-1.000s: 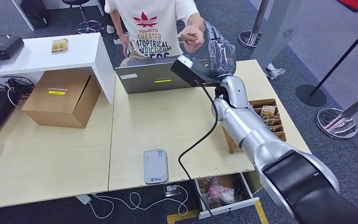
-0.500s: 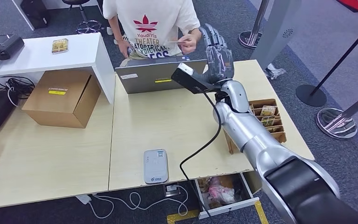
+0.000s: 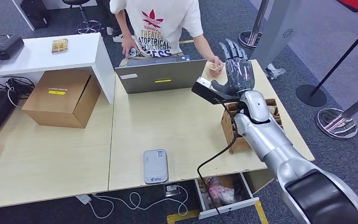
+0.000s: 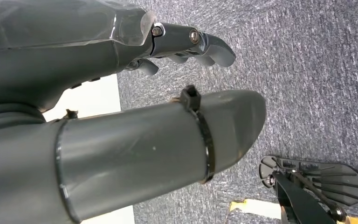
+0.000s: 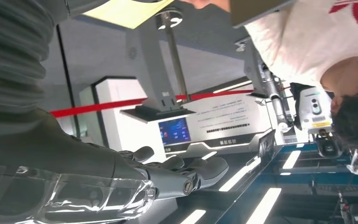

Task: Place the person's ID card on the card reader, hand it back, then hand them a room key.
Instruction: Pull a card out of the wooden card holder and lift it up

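Reaching up over the far right part of the light wooden desk [image 3: 177,126], right hand [image 3: 237,70] raised with fingers [image 3: 233,49] spread straight and apart, gripping nothing, palm side turned away from the head camera. Hovering just beside the person's hand [image 3: 216,66], which is resting at the desk's far edge and closing over a small tan card [image 3: 211,66]; card mostly being covered by that hand, so face and print impossible to read, and whether ID card or room key not being tellable. Lying flat near the desk's front edge, well apart from both hands: white card reader [image 3: 155,165]. Sitting under the right forearm, a brown divided card box [image 3: 253,122], compartments largely being hidden by the silver arm, only a few card tops peeking out on the far side. Standing open behind the desk's middle, a grey laptop [image 3: 160,74], back of lid facing the camera, blocking the person's lower torso. Person in white printed T-shirt [image 3: 161,23] leaning over it, head being cut off by the frame's upper edge. Hanging over grey carpet in the left wrist view, left hand [image 4: 182,44] holding nothing, fingers curling slightly but apart. Resting on the left: cardboard box [image 3: 61,97].
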Tool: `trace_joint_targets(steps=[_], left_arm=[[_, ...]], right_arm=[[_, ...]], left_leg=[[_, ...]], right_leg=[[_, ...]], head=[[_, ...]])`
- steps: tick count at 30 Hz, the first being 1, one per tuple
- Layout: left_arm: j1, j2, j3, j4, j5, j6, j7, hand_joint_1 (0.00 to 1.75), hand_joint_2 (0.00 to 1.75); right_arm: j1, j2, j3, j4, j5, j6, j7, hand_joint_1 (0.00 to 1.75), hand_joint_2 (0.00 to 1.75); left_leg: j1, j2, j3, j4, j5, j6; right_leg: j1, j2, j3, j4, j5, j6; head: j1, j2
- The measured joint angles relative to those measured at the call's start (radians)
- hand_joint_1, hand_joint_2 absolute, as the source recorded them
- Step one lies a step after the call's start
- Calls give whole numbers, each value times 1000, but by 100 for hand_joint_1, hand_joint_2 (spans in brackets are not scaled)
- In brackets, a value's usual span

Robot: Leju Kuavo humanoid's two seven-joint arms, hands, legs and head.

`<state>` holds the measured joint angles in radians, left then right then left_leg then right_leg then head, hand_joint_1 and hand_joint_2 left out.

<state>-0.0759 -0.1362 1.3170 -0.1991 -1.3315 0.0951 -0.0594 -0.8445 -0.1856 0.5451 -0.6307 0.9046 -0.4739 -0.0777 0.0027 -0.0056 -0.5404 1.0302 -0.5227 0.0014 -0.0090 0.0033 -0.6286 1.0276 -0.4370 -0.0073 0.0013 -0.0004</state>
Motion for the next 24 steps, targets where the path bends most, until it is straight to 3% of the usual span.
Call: trace_joint_targets(steps=[6, 10, 17, 24], left_arm=[[2, 0, 0, 0, 4, -2, -5, 0, 0], [3, 0, 0, 0, 5, -6, -5, 0, 0], [5, 0, 6, 0, 11, -9, -2, 0, 0], [6, 0, 7, 0, 10, -12, -2, 0, 0]], right_arm=[[50, -58, 0, -82, 96, 69, 51, 0, 175], [69, -93, 0, -129, 120, 169, 64, 0, 175], [78, -157, -2, -199, 126, 343, 70, 0, 175], [78, -206, -2, -236, 112, 444, 71, 0, 175]], left_leg=[[0, 0, 0, 0, 0, 0], [0, 0, 0, 0, 0, 0], [0, 0, -1, 0, 0, 0], [0, -1, -1, 0, 0, 0]], right_leg=[[0, 0, 0, 0, 0, 0], [0, 0, 0, 0, 0, 0], [0, 0, 0, 0, 0, 0], [0, 0, 0, 0, 0, 0]], head=[[0, 0], [0, 0], [0, 0], [0, 0]])
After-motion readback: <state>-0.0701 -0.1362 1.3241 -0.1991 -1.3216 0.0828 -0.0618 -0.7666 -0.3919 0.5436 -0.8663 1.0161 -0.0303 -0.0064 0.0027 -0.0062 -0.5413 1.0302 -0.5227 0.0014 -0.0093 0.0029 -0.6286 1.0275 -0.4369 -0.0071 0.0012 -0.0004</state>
